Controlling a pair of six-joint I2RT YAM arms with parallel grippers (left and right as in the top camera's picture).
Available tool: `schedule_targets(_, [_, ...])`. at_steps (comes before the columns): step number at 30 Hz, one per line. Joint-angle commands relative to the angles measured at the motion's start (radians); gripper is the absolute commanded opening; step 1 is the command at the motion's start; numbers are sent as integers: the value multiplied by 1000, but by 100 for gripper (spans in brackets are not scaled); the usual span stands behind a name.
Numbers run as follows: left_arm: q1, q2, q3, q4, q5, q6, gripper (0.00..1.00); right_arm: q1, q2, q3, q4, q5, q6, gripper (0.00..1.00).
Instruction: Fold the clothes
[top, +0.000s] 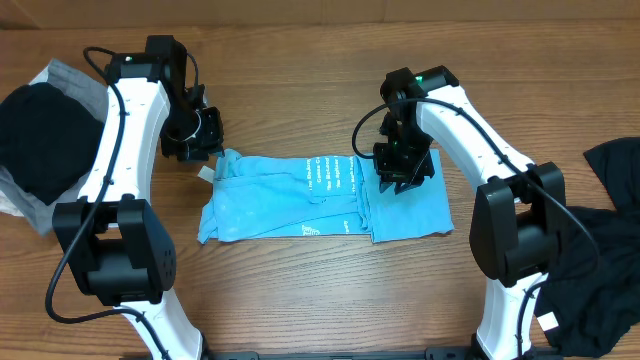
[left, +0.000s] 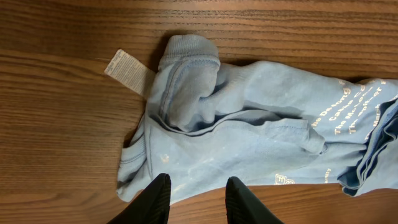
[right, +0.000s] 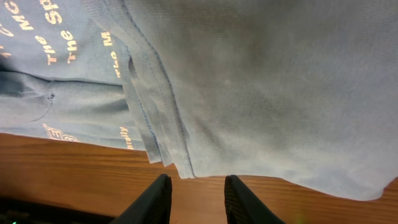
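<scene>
Flat on the tabletop (top: 300, 80) the light blue T-shirt (top: 320, 195) lies half-folded, long axis running arm to arm, with the left claw (left: 196, 199) just off its collar end and the right claw (right: 198, 199) over its far end, both parted and empty

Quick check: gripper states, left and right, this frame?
Left gripper: open, holding nothing, above the blue T-shirt.
Right gripper: open, holding nothing.
</scene>
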Motion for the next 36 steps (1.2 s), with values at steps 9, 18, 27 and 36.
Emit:
schedule_targets(9, [-9,-19,19,1,9,-6,34,70,-23,-5,218,33,35,36])
schedule_targets(18, [-8,-19,19,-3,8,-6,33,76,0,-43,335,120,106,36])
schedule_targets(27, [-7,-19,19,-3,8,-6,34,76,3,-114,416,119,106,34])
schedule_targets(36, [-7,-19,19,-3,8,-6,33,76,3,-115,443,154,110,4])
